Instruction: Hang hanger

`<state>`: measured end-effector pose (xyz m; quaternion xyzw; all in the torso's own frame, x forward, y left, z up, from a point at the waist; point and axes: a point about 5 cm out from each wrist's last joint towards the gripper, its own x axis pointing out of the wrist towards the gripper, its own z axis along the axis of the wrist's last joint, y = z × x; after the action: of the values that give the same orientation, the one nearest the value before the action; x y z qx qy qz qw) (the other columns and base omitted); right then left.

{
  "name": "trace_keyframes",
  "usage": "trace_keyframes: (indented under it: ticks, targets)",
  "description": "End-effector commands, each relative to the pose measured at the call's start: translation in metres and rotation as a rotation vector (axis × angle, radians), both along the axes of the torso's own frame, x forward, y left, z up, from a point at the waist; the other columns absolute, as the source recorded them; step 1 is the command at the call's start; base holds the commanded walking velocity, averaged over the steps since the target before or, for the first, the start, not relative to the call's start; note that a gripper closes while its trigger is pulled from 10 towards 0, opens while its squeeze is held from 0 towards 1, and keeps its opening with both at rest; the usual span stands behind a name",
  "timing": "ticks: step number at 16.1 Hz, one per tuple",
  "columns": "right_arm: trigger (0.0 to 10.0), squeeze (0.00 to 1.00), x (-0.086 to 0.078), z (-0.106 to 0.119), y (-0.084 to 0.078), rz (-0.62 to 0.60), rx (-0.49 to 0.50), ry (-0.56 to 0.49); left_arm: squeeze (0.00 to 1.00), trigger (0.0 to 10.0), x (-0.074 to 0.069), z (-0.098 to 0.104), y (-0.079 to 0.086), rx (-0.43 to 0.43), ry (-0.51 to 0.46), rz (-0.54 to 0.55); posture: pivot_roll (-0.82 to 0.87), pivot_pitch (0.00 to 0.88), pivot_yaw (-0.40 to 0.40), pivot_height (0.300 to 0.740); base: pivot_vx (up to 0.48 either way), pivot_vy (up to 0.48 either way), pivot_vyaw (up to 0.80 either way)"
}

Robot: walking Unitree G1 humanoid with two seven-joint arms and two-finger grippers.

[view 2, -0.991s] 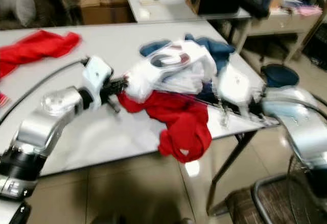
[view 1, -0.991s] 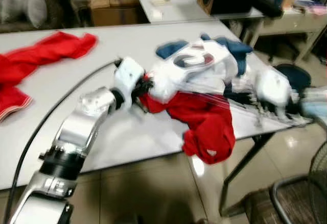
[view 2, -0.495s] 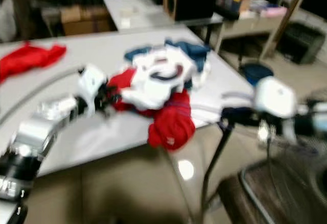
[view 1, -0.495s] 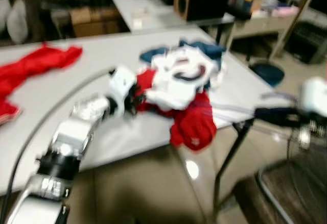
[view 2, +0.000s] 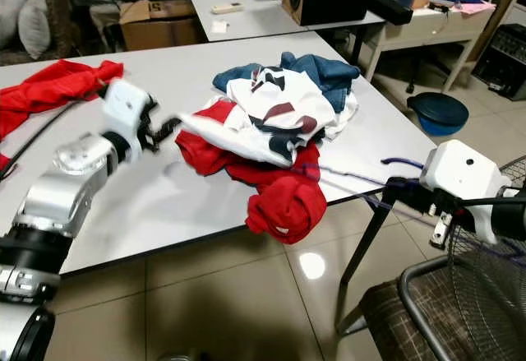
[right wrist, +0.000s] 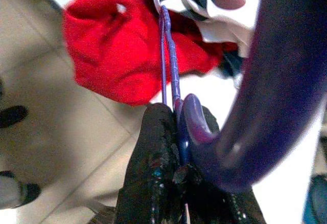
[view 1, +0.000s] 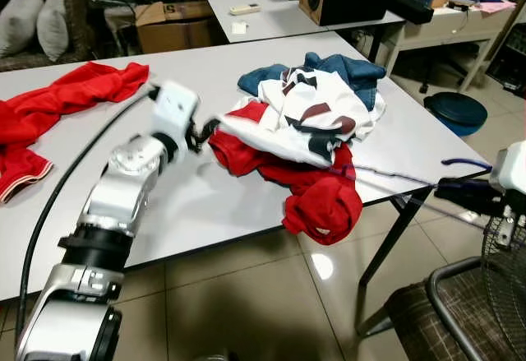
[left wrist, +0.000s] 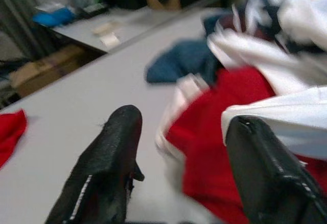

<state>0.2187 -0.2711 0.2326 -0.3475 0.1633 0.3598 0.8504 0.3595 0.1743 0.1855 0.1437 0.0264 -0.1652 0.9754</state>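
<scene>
Purple thin plastic hanger (view 2: 362, 182) is what I'm gripping: my right gripper (view 2: 400, 190) is pinching it tight past the table's right edge, its far end reaching onto the heap of red, white and blue garments (view 1: 300, 135). The grey rectangular table (view 1: 205, 205) is lying before me. My left gripper (left wrist: 179, 157) is hovering with fingers spread wide at the heap's left side. Beige tiled floor (view 1: 246, 295) is giving open room; a black-framed woven chair (view 2: 444, 312) is crowding my right arm. Another red cloth (view 1: 57, 102) is lying well apart at far left.
</scene>
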Motion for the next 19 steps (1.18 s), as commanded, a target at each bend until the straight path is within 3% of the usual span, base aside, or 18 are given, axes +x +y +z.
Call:
trace_keyframes:
  ticks: [1, 4, 6, 9, 11, 12, 13, 14, 16, 19]
  targets:
    - [10.0, 0.0, 0.007, -0.004, -0.005, -0.069, 0.013, -0.036, 1.0, 10.0, 0.007, 0.027, 0.014, -0.097, -0.117, 0.099, 0.02, 0.0, 0.018, 0.74, 0.0, 0.0, 0.0]
    - [10.0, 0.0, 0.002, 0.001, 0.01, 0.018, 0.101, -0.033, 1.0, 10.0, 0.014, 0.068, 0.011, -0.29, -0.279, 0.115, 0.02, 0.0, 0.028, 0.74, 0.0, 0.0, 0.0]
    - [10.0, 0.0, -0.003, 0.004, 0.015, 0.046, 0.126, -0.034, 1.0, 10.0, 0.018, 0.084, 0.01, -0.334, -0.334, 0.137, 0.01, 0.0, 0.031, 0.74, 0.0, 0.0, 0.0]
    - [10.0, 0.0, 0.016, 0.005, 0.011, -0.058, 0.119, -0.117, 1.0, 10.0, 0.016, 0.105, -0.016, -0.352, -0.385, -0.034, 0.02, 0.0, 0.029, 0.74, 0.0, 0.0, 0.0]
    - [10.0, 0.0, 0.02, 0.003, 0.021, -0.029, 0.131, -0.138, 1.0, 10.0, 0.016, 0.096, -0.03, -0.246, -0.349, -0.124, 0.01, 0.0, 0.038, 0.74, 0.0, 0.0, 0.0]
    - [10.0, 0.0, 0.029, 0.008, 0.026, -0.085, 0.178, -0.223, 1.0, 10.0, 0.013, 0.082, -0.041, -0.172, -0.3, -0.202, 0.0, 0.0, 0.05, 0.74, 0.0, 0.0, 0.0]
    - [10.0, 0.0, 0.034, 0.009, 0.032, -0.109, 0.237, -0.239, 1.0, 10.0, 0.011, 0.068, -0.049, -0.14, -0.248, -0.243, -0.01, 0.0, 0.051, 0.74, 0.0, 0.0, 0.0]
    - [10.0, 0.0, 0.03, 0.006, 0.044, -0.042, 0.269, -0.201, 1.0, 10.0, 0.011, 0.06, -0.052, -0.125, -0.229, -0.223, -0.01, 0.0, 0.048, 0.74, 0.0, 0.0, 0.0]
    - [10.0, 0.0, 0.032, 0.006, 0.057, 0.005, 0.332, -0.221, 1.0, 10.0, 0.012, 0.049, -0.056, -0.094, -0.194, -0.216, 0.0, 0.0, 0.043, 0.74, 0.0, 0.0, 0.0]
    - [10.0, 0.0, 0.046, 0.011, 0.068, -0.023, 0.434, -0.268, 1.0, 10.0, 0.009, 0.035, -0.054, -0.02, -0.166, -0.216, 0.0, 0.0, 0.039, 0.74, 0.0, 0.0, 0.0]
